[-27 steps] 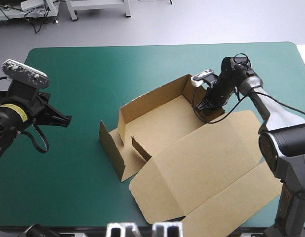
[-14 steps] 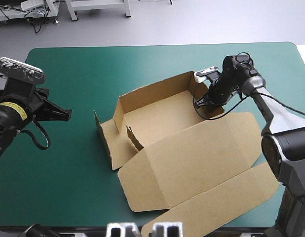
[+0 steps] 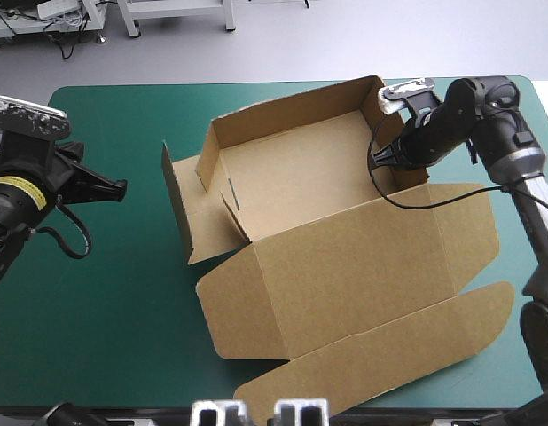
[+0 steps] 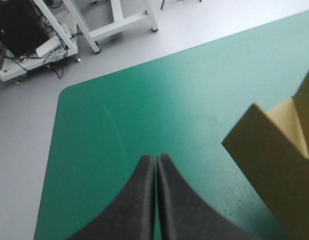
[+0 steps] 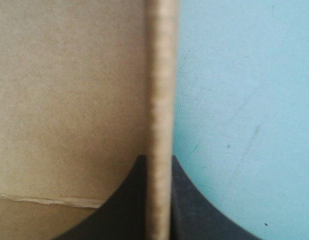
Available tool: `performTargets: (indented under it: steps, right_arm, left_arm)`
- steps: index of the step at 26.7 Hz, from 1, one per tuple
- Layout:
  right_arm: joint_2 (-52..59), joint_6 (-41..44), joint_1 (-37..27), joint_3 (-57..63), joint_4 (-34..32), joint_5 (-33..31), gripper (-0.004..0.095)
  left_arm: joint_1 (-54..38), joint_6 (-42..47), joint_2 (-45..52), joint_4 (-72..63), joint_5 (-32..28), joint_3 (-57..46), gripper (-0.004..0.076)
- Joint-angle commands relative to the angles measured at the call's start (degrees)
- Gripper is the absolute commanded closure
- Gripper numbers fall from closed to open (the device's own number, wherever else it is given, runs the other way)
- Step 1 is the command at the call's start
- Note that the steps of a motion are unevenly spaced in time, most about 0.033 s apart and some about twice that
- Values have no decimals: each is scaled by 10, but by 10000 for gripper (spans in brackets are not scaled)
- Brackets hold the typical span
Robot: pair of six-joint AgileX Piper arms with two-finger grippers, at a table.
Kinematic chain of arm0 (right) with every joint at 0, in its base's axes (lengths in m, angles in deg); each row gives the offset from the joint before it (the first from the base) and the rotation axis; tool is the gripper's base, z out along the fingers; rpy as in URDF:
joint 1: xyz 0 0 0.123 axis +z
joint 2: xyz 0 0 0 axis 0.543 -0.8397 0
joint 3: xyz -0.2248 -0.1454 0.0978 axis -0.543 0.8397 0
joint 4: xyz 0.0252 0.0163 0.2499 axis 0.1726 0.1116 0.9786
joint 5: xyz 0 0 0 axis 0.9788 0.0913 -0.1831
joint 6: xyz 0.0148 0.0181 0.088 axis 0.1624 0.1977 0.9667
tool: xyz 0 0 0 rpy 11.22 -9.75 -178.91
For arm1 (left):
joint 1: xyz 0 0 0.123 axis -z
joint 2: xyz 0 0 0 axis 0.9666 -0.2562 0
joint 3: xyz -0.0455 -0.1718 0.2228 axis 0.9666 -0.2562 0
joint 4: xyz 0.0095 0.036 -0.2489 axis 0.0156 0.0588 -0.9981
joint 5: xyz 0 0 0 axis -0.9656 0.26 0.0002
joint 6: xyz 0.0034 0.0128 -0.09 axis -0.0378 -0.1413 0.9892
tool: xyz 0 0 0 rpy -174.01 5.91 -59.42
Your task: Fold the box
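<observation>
High view: right gripper [image 3: 380, 161] clamped box [image 3: 345, 266] by right end wall and had lifted that end higher off table than earlier. Walls stood raised, lid lay flat. Left gripper [image 3: 117, 186] pinched empty, well apart. Likely repositioning before tucking.
</observation>
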Motion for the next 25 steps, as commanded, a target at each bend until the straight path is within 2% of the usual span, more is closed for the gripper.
performTargets:
  steps: [1,9,13,14,15,16,19,21,23,25]
  right_arm:
    - [64,1,-6,-14,15,-7,928]
    - [126,2,-6,-14,18,-7,928]
    - [154,13,-6,-14,15,-7,928]
    - [161,14,-6,-14,14,-7,928]
    - [174,14,-6,-14,7,-7,928]
    - [180,14,-6,-14,1,-7,928]
    - [198,15,-6,-14,-29,-7,928]
    - [211,17,-6,-14,-40,-7,928]
    - [225,17,-7,-14,-45,-7,928]
    - [230,21,-24,-14,-43,-7,929]
  left_arm:
    - [0,43,5,65,-51,14,724]
    - [0,73,5,129,-52,14,659]
    - [0,73,5,126,-52,14,556]
    - [0,74,3,126,-53,14,521]
    - [0,75,0,128,-55,13,450]
    - [0,75,-3,128,-55,12,423]
    - [-10,84,-12,131,-57,12,389]
    - [-36,84,-19,107,-69,12,388]
    - [-92,40,-33,23,-98,12,384]
    - [-161,-56,-53,-121,-120,12,383]
